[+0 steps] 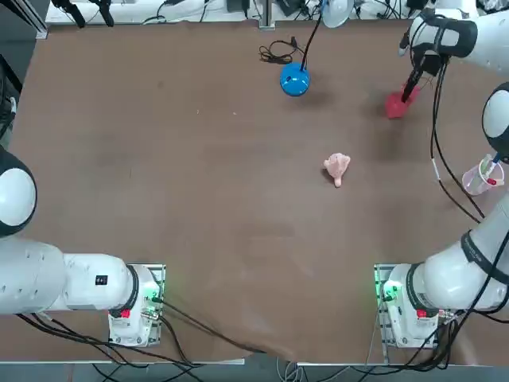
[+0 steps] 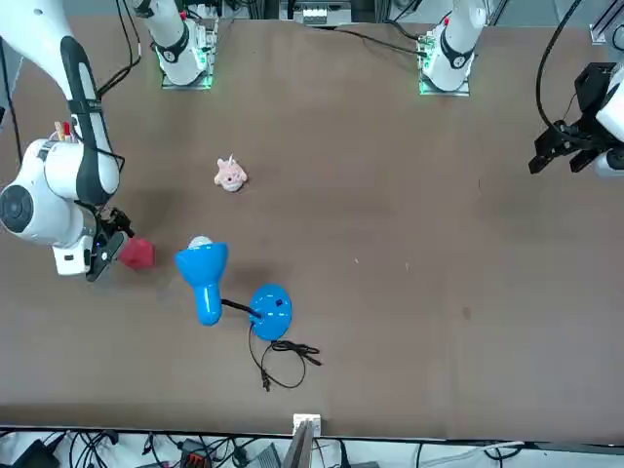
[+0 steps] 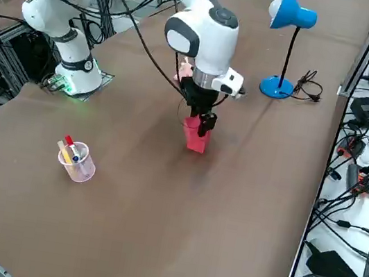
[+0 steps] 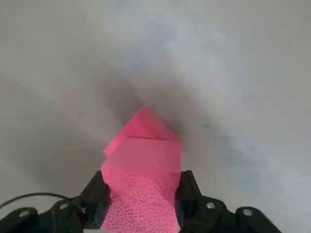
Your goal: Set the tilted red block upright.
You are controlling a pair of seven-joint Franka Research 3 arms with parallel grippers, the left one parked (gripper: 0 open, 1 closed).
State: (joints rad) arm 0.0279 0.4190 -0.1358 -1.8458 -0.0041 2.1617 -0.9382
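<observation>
At the upper right of the top view, the right hand [image 1: 407,94] has its two dark fingers [image 4: 190,196] pressed against opposite sides of the red block [image 1: 395,104], so it is closed on the block, which fills the gap between them. The block sits at the far right part of the table [image 1: 199,199], its lower end at or near the brown surface; whether it touches cannot be told. In the right side view it hangs roughly upright under the hand [image 3: 201,121], leaning slightly. No brand, label or writing can be read on any of the things.

Left of the block in the top view stands a blue desk lamp [image 1: 295,79] with a round base, its black cord [image 1: 275,53] coiled just beside it toward the top edge. The pale pink lumpy object [image 1: 337,167] lies near the middle of the frame, well apart from the block. A clear cup [image 1: 479,178] holding a few small red and yellow items stands at the right edge.

The table is covered in plain matte brown, bare apart from these things. Both arm bases show green lights at the bottom of the top view. Along the far edge and the right side of the table lie tangled black cables [image 3: 353,179], grey boxes and other equipment.
</observation>
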